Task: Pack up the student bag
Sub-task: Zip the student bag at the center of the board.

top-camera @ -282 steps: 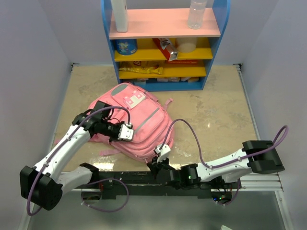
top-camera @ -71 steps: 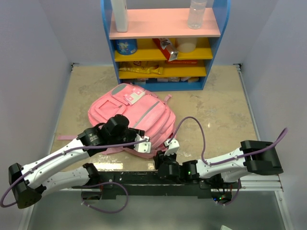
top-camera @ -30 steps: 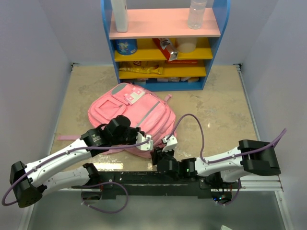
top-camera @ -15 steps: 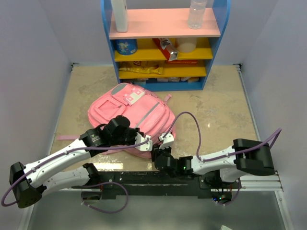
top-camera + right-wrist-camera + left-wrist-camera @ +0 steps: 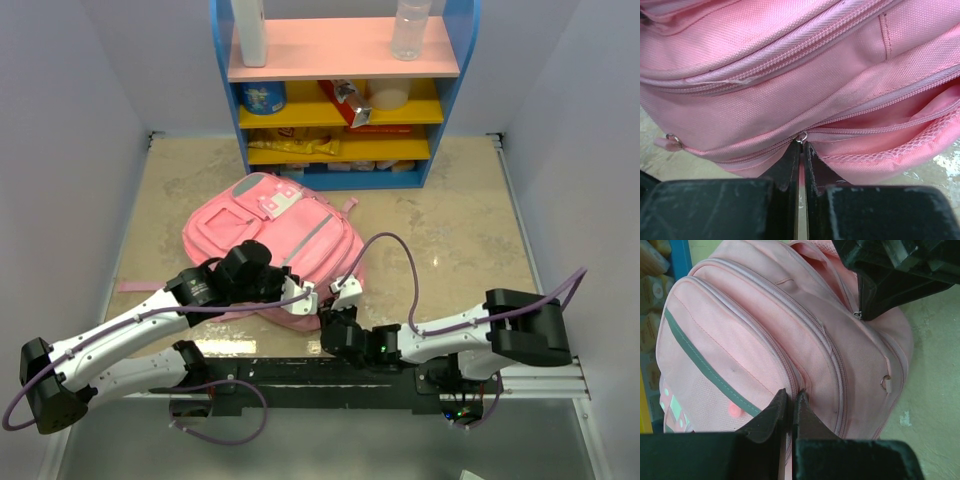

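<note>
The student bag (image 5: pixel 262 232), a soft pink backpack with a grey strip, lies flat on the floor. My left gripper (image 5: pixel 305 298) is at its near edge. In the left wrist view the left gripper (image 5: pixel 790 396) is shut, pinching a fold of the bag (image 5: pixel 740 330) beside a zip seam. My right gripper (image 5: pixel 346 290) is at the bag's near right corner. In the right wrist view the right gripper (image 5: pixel 800 146) is shut on a small metal zip pull (image 5: pixel 801 137). To the right of that pull the zip gapes, showing pink lining and mesh (image 5: pixel 920 125).
A blue shelf unit (image 5: pixel 340 90) with pink and yellow boards stands at the back, holding bottles, a tub and snack packs. A second zip pull (image 5: pixel 886 383) hangs loose on the bag's side. A pink strap (image 5: pixel 135 286) trails left. Grey walls close both sides.
Over the last second my right gripper has shifted slightly left and up along the bag's near edge with the zip pull. The left arm and the bag have barely moved.
</note>
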You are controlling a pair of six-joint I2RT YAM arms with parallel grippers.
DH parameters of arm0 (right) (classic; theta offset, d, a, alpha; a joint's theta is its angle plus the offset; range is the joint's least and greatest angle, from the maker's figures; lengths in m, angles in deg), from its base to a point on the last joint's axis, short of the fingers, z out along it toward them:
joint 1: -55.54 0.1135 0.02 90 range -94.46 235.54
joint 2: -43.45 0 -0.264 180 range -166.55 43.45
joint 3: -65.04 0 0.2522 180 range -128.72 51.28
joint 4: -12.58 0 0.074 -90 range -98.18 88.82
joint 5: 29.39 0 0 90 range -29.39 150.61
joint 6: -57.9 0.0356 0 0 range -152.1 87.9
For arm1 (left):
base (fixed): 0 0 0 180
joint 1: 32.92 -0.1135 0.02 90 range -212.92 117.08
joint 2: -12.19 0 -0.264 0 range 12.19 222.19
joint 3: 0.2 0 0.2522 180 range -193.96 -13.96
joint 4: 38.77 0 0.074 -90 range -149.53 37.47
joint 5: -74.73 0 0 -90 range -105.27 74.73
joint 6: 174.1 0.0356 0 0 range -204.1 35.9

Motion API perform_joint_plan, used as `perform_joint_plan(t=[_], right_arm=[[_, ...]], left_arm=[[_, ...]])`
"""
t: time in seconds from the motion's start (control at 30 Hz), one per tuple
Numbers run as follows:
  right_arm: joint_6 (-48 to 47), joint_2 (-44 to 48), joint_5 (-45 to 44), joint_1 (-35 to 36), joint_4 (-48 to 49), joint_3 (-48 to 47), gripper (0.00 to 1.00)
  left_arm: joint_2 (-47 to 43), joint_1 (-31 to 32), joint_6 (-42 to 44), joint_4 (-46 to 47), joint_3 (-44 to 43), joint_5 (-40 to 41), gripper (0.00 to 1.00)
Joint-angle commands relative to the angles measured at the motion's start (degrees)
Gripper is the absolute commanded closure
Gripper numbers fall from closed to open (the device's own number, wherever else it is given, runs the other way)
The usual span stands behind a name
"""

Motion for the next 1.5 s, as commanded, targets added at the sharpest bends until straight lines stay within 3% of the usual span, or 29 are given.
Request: perform_joint_plan(t=[0.0, 0.23, 0.47, 0.6, 0.93, 1.17, 1.3, 1.47], right_arm=[[1.2, 6.9, 1.8, 1.5, -3.4, -1.1, 1.00], [3.3, 19.3, 7.3, 1.7, -15.2, 0.7, 1.00], [8.1, 19.8, 4.2, 1.2, -26.1, -0.2, 1.00], [6.8, 19.9, 3.8, -2.7, -30.5, -1.3, 1.00], [-6.5, 20.5, 6.9, -13.8, -27.8, -3.5, 1.00], [-14.6, 16.3, 11.0, -22.5, -22.6, -5.7, 1.00], [-19.3, 14.1, 14.3, -27.6, -17.7, -7.2, 1.00], [-22.4, 11.2, 19.5, -28.5, -13.8, -9.3, 1.00]], left_arm=[[-0.5, -0.8, 0.4, 3.0, -2.9, 3.8, 1.00], [-1.1, -0.6, 1.2, 3.0, -1.9, 3.3, 1.00], [-1.5, -0.6, 1.9, 0.2, -2.9, 1.3, 1.00], [-2.0, -0.6, 2.1, -2.7, -4.2, -1.1, 1.00], [-2.8, -0.7, 3.5, -9.0, -5.9, -5.4, 1.00], [-3.0, -0.7, 8.1, -19.8, -8.9, -9.1, 1.00], [-4.5, -0.7, 9.5, -25.0, -9.5, -8.2, 1.00], [-8.4, -0.7, 11.4, -33.7, -8.0, -3.0, 1.00]])
